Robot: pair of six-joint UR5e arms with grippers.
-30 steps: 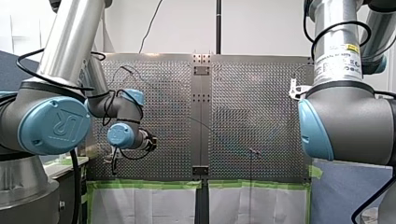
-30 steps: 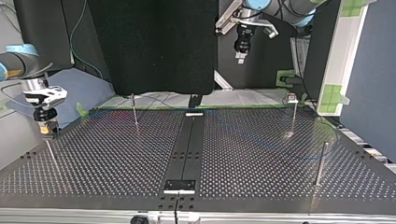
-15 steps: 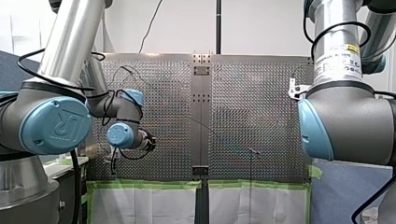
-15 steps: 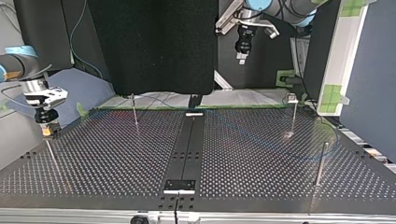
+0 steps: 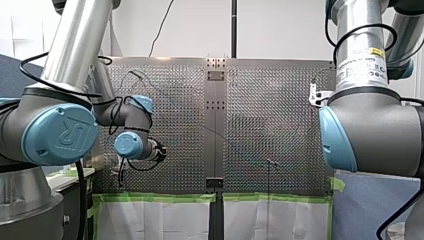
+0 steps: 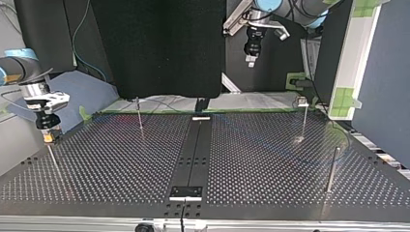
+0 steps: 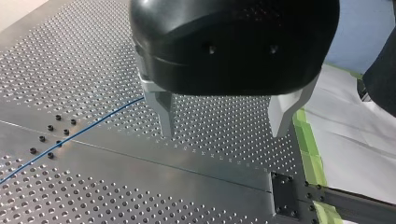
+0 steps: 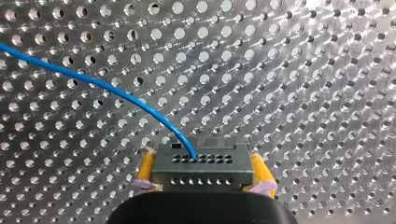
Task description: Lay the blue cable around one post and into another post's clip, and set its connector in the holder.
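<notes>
table [image 6: 270, 159] perforated metal | left tool [image 7: 222, 133] apart | right tool [image 8: 204, 161] clamped on connector [image 8: 205, 171]

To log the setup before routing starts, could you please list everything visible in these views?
perforated table: one, metal, under both arms
centre strip: one, dark, down the table's middle
posts: four, thin, upright, two on each half of the table
blue cable: one, blue, across the table, ending in the connector
connector: one, grey, between yellow pads
green tape: strips, green, along the table's edge
left gripper: black, metal fingers open, empty
right gripper: shut on the connector
</notes>
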